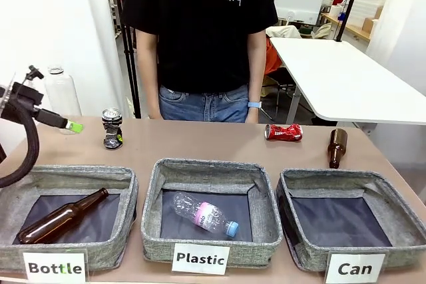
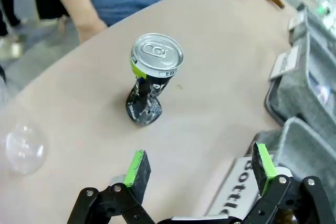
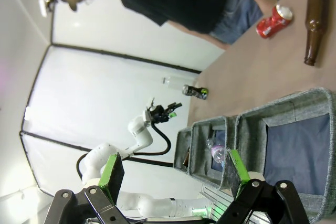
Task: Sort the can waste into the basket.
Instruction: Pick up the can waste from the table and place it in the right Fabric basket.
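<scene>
**Table** [image 1: 219, 147]: tan top, shared with a person [image 1: 200, 31] who was stationed at its far edge.

**Black-and-silver can** [image 2: 149, 85]: dented low on the body. It was recorded upright on the far left part of the table, outside every basket.

**Left gripper** [image 2: 200, 167]: it was held above the table beside the "Bottle" basket [image 1: 40, 176] and aimed at the black-and-silver can, apart from it. Its fingers were spread wide.

**Red can** [image 1: 283, 132]: crushed and laid on its side at the far right part of the table. A brown glass bottle [image 1: 336, 146] was noted lying near it, not touching.

**"Can" basket** [image 1: 331, 175]: grey fabric with a dark lining. It was placed at the near right edge, with a white card [image 1: 355, 269] fixed on its front. Both cans were found well apart from it.

**Right gripper** [image 3: 173, 167]: it was raised high over the right side of the table. Its fingers were set apart.
</scene>
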Controlling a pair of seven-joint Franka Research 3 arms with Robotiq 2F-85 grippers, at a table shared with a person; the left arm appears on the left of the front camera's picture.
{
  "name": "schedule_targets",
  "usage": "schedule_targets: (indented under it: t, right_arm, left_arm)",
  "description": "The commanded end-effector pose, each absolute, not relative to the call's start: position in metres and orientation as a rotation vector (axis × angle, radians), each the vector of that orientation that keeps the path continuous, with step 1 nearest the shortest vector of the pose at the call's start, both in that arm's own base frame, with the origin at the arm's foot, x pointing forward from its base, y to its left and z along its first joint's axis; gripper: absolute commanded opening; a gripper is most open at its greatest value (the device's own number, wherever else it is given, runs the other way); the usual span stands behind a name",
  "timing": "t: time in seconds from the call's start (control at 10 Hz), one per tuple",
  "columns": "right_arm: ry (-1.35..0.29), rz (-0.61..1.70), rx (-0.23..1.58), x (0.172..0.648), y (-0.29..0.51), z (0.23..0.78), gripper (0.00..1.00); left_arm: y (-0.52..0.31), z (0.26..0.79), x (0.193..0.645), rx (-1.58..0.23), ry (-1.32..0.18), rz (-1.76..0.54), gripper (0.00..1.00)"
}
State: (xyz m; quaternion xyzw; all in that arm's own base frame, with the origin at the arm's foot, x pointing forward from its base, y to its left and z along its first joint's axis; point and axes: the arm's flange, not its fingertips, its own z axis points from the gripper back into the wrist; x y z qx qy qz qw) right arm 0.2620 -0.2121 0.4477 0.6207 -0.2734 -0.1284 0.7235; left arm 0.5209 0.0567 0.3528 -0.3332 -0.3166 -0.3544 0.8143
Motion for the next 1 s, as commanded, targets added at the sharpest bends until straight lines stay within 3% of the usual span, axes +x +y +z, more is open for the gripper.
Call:
schedule_targets:
  t: [0.0, 0.1, 0.2, 0.3, 0.4, 0.5, 0.9]
  right_arm:
    - [-0.636, -0.267, 1.381, 0.264, -0.213, 0.448, 1.0]
    - [-0.636, -0.267, 1.381, 0.264, -0.213, 0.448, 1.0]
    - [-0.636, -0.267, 1.381, 0.264, -0.213, 0.448, 1.0]
    - [-0.636, -0.267, 1.381, 0.264, -0.213, 0.448, 1.0]
    - [-0.636, -0.267, 1.381, 0.264, -0.213, 0.448, 1.0]
    - [-0.636, -0.267, 1.381, 0.264, -0.213, 0.448, 1.0]
    - [-0.636, -0.267, 1.381, 0.264, -0.213, 0.448, 1.0]
  left_arm:
    - [0.053, 0.345, 0.527, -0.626, -0.916, -0.856, 1.0]
    - [0.05, 0.349, 0.529, -0.57, -1.051, -0.842, 1.0]
    - [0.057, 0.349, 0.525, -0.668, -0.752, -0.821, 1.0]
    - [0.057, 0.349, 0.525, -0.668, -0.752, -0.821, 1.0]
    - [0.057, 0.351, 0.531, -0.613, -0.878, -0.844, 1.0]
    - [0.046, 0.345, 0.54, -0.514, -0.894, -0.869, 1.0]
    - [0.03, 0.326, 0.575, -0.449, -0.831, -0.892, 1.0]
